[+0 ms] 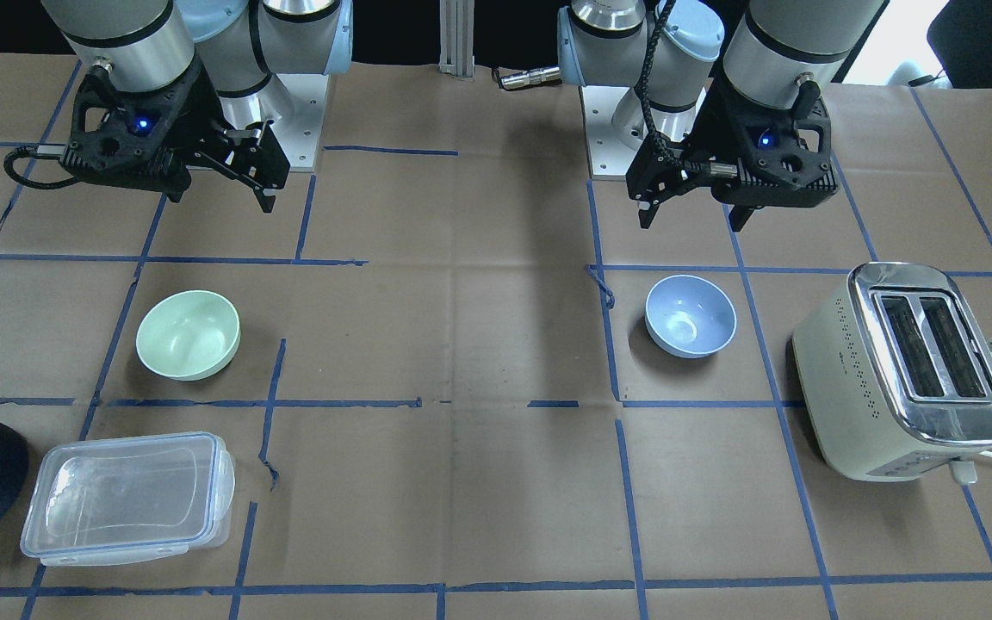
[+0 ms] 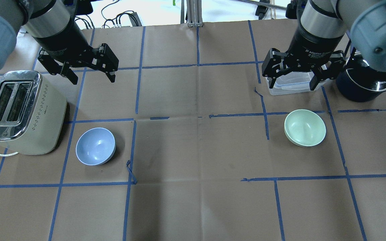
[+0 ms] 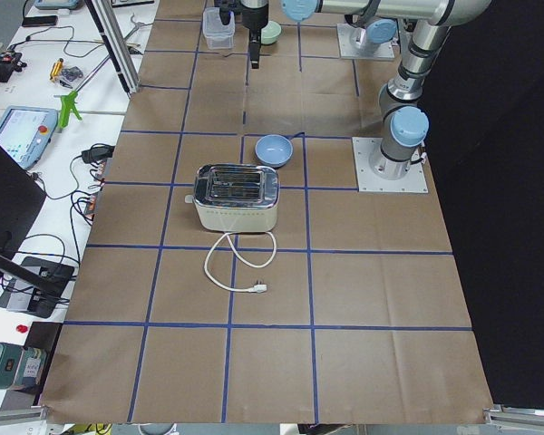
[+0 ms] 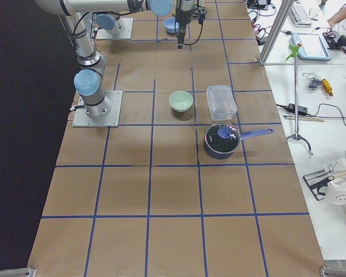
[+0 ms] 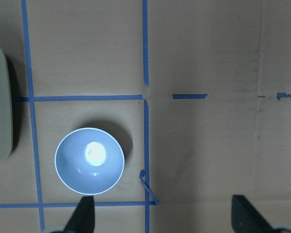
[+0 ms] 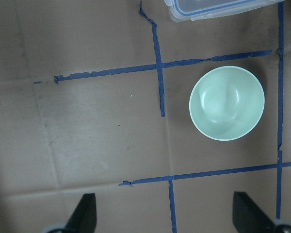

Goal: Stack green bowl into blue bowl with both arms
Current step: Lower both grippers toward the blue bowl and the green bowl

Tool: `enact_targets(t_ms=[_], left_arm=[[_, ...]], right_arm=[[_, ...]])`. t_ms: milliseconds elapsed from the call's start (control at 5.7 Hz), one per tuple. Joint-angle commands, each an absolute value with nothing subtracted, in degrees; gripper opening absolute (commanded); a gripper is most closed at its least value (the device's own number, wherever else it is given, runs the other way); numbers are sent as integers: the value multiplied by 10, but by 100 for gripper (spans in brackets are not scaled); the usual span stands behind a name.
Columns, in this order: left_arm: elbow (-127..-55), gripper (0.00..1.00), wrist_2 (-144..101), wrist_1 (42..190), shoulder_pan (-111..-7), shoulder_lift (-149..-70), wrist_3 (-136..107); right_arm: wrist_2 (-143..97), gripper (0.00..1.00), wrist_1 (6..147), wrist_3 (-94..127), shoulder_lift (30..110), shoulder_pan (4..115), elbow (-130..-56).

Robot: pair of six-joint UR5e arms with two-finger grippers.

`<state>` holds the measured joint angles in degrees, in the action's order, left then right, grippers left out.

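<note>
1. Jaws of the left gripper (image 2: 93,78) stand wide apart and hold nothing. The right gripper (image 2: 293,85) is spread just as wide, also with nothing between its black fingers. Both hang above the table, clear of the bowls.
2. On the robot's left half sits the small round pale periwinkle-blue bowl (image 2: 95,146), upright with its mouth facing straight up. Its surface is smooth and plain, and a bright glare spot shows in its bottom in the left wrist view.
3. On the right half, well apart from it, sits the small round pale mint-green bowl (image 2: 305,128). It too is upright, mouth up, with a matte plastic look and a plain inside.
4. Each bowl rests inside its own square of the brown paper table cover (image 2: 193,150), which is gridded with blue tape.
5. Just left of the blue bowl stands a cream two-slot toaster with a chrome top (image 2: 22,113), its white cord lying on the paper.
6. Beyond the green bowl, on the far side from the robot, lie a clear rectangular lidded plastic box (image 1: 127,498) and, to its right, a dark navy pot with a steel rim (image 2: 364,88).
</note>
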<state>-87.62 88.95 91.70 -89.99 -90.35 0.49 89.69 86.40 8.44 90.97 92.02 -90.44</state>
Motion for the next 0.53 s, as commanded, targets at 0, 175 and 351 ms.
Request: enact_targets(t_ms=[0,175,351], left_arm=[[-888,99,895,922,-898,-889,18],[-887,99,894,925,-898,-886,39],[-896,99,892,938,-895,-882,66]], right_arm=[[896,100,864,85,910,920,-905],[898,100,864,84,910,920,-905],[899,100,861,74,907,914,-905]])
